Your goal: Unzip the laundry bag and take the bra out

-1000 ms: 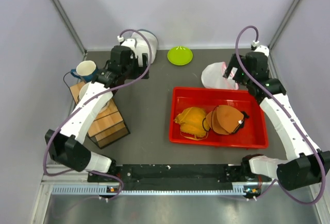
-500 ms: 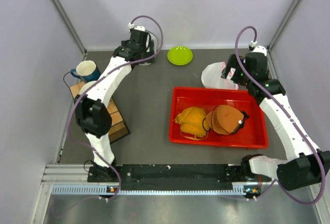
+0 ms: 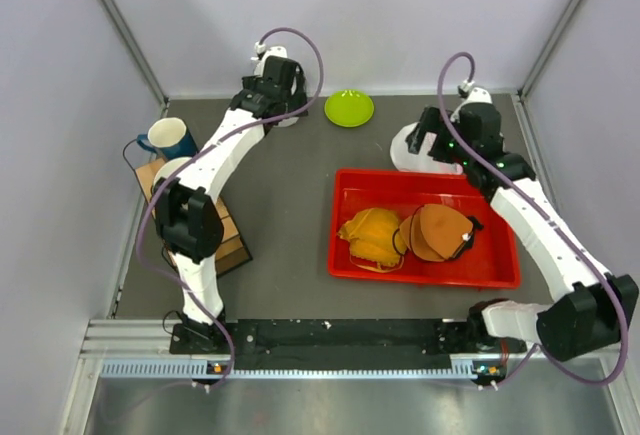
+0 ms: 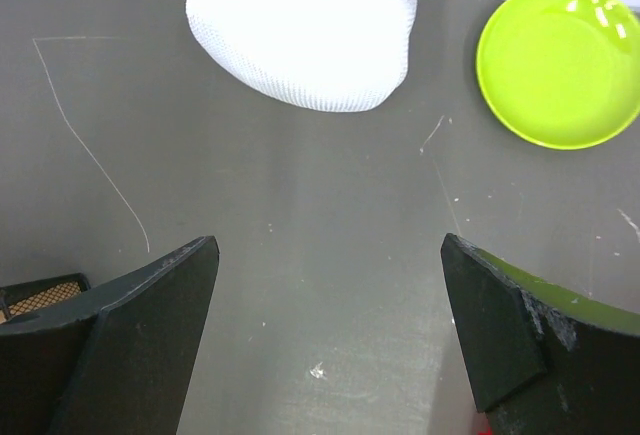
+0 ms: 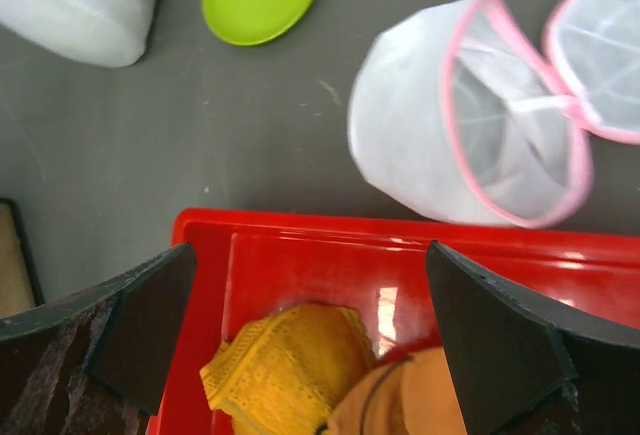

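Pale lilac walls (image 3: 400,15) enclose a dark grey tabletop (image 3: 290,205) bearing a red tray (image 3: 335,225); left gripper (image 4: 328,260) and right gripper (image 5: 310,255) both gape wide, empty.

Two mesh laundry bags (image 5: 430,125) (image 5: 80,5), two bras (image 3: 372,235) (image 3: 436,231), one red tray (image 3: 400,187), one green plate (image 3: 349,108), one mug (image 3: 168,138).

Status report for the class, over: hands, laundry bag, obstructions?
Left hand open, short of white mesh bag. Right hand open, near pink-rimmed bag, flap open. Nothing blocks either.
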Controlling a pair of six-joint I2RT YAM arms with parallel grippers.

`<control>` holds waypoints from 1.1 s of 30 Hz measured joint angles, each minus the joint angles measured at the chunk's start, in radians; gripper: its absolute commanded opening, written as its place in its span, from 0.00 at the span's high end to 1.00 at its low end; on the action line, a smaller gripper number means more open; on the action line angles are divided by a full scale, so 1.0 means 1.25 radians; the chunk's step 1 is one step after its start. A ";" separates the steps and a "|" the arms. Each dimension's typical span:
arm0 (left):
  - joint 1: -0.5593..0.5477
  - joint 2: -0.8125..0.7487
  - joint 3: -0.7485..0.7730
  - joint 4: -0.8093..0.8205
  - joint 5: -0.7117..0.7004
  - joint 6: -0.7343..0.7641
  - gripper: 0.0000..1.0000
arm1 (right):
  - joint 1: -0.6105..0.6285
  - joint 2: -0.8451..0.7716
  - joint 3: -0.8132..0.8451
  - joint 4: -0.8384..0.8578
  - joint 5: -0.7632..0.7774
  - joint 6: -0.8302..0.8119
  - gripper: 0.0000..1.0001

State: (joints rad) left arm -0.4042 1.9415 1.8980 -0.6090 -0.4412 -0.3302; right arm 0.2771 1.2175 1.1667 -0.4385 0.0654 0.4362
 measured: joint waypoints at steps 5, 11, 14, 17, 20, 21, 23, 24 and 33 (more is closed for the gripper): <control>-0.002 -0.074 0.000 -0.007 0.011 0.013 0.01 | 0.082 0.122 0.044 0.070 -0.025 -0.020 0.01; -0.001 -0.148 0.050 -0.042 -0.042 0.020 0.01 | 0.152 0.276 0.141 0.130 -0.057 -0.034 0.01; 0.002 -0.153 0.069 -0.058 -0.057 0.020 0.01 | 0.168 0.309 0.149 0.177 -0.074 -0.039 0.02; 0.003 -0.160 0.068 -0.090 -0.058 0.021 0.01 | 0.179 0.365 0.183 0.227 -0.097 -0.046 0.03; 0.004 -0.178 0.068 -0.115 -0.057 0.023 0.01 | 0.186 0.441 0.246 0.274 -0.117 -0.055 0.01; 0.004 -0.189 0.068 -0.127 -0.053 0.023 0.01 | 0.189 0.471 0.271 0.294 -0.123 -0.059 0.01; 0.004 -0.217 0.068 -0.149 -0.037 0.020 0.01 | 0.194 0.526 0.316 0.333 -0.129 -0.070 0.01; 0.004 -0.231 0.066 -0.155 -0.029 0.016 0.01 | 0.196 0.547 0.331 0.349 -0.132 -0.076 0.01; 0.004 -0.426 -0.050 -0.191 0.053 -0.016 0.01 | 0.224 0.790 0.548 0.501 -0.122 -0.155 0.01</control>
State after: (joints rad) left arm -0.3992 1.4090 1.8359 -0.8478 -0.3744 -0.3500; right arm 0.5575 2.2044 1.8515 0.1883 -0.0868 0.2420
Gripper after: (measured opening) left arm 0.990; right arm 0.987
